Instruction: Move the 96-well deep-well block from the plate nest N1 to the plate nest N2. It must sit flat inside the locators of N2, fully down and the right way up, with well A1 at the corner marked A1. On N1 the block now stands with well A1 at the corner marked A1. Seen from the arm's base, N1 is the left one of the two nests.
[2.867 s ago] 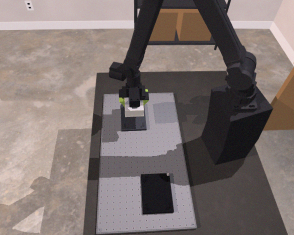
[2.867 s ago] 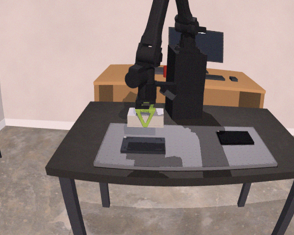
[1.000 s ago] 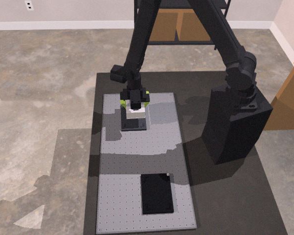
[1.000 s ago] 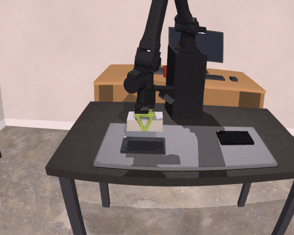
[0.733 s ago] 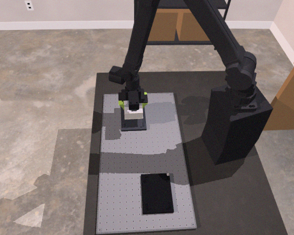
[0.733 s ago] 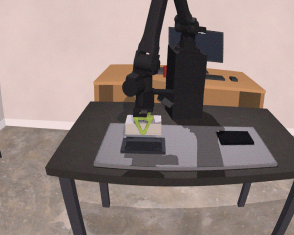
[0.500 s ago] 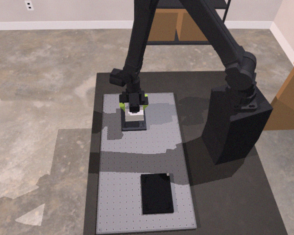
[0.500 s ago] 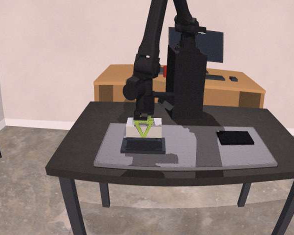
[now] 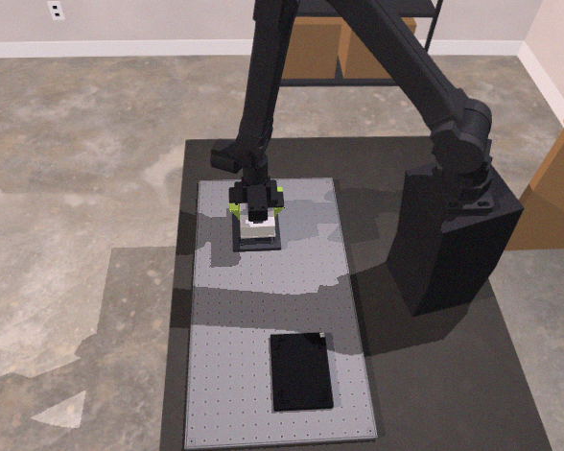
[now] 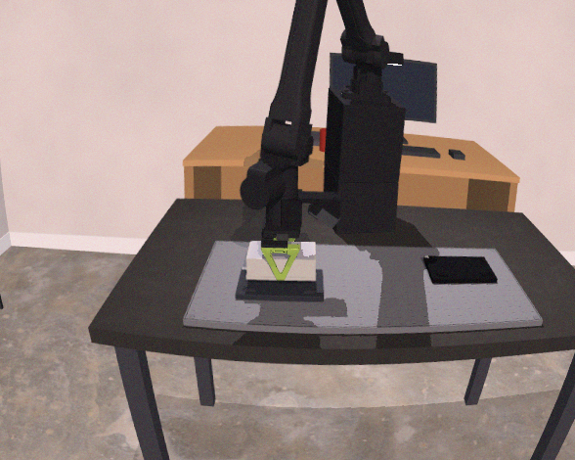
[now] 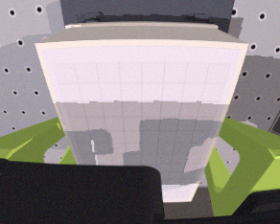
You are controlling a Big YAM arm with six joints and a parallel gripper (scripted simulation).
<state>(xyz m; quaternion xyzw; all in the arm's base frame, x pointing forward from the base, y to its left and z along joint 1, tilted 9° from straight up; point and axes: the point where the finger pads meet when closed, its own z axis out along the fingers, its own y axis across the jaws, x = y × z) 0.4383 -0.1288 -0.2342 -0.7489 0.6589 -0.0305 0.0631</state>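
Note:
The white deep-well block [image 9: 258, 225] is held between the green fingers of my gripper [image 9: 256, 209]. It hangs level just over the dark plate nest N2 [image 9: 256, 242], close to its surface; I cannot tell whether it touches. In the exterior view the block [image 10: 281, 267] stands right above N2 [image 10: 279, 290], with one green finger [image 10: 280, 262] across its near side. In the wrist view the block [image 11: 140, 110] fills the middle, with N2 [image 11: 147, 9] showing beyond it. Nest N1 [image 9: 301, 371] is a flat black plate with a small white corner mark [image 9: 321, 334].
Both nests sit on a grey perforated baseplate [image 9: 277, 315] on a dark table. The arm's black pedestal [image 9: 455, 232] stands beside the plate. A wooden desk [image 10: 349, 162] with a monitor is behind the table, and cardboard boxes stand on a black shelf rack.

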